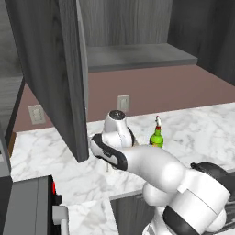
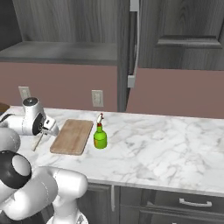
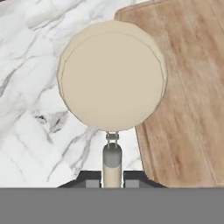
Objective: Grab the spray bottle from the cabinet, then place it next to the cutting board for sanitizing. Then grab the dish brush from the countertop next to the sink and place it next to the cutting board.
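Dish brush point(image 3: 112, 78) is clamped by its handle in my gripper point(image 3: 112, 183), round head over the countertop point(image 3: 30, 109) at the cutting board point(image 3: 183, 96) edge. Right base view shows the spray bottle point(image 2: 100, 136) just right of the board; whether the brush touches marble seems unclear.

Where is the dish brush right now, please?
The dish brush is held in the shut claw above the countertop, at the cutting board's left edge in the right base view.
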